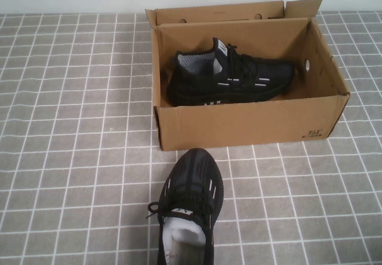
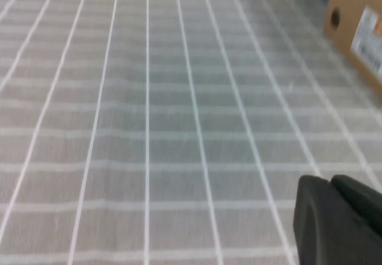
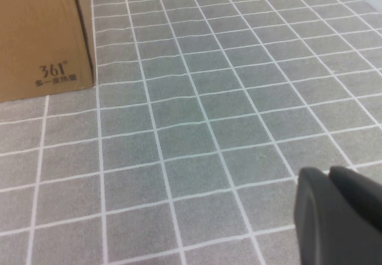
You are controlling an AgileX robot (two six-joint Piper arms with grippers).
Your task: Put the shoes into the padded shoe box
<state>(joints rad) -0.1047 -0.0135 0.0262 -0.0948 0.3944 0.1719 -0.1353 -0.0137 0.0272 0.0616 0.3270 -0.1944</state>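
Loose shoe [image 1: 190,208]: nearest the camera, on the grey tiled surface [image 1: 71,157] just in front of the box, toe toward the box wall, heel cut off by the frame edge.
Left gripper [image 2: 337,217]: only a dark part of it shows in the left wrist view, low over bare tiles, the box's side with a round hole and label off to one side; whether it is open or closed cannot be told. It is absent from the high view.
Cardboard shoe box [image 1: 239,125]: open, flaps up, beyond the loose shoe.
Boxed shoe [image 1: 233,77]: already inside, lying along the back wall, toe toward the robot's right.
Right gripper [image 3: 340,208]: only a dark part shows, above tiles with the box's printed corner nearby; open or closed cannot be told.
Shoe versus grippers: neither wrist view shows the loose shoe, so both seem well apart from it.
Risks: probably a grasp on soft knit slipping; the toe catching the front wall; the second shoe landing on the first.
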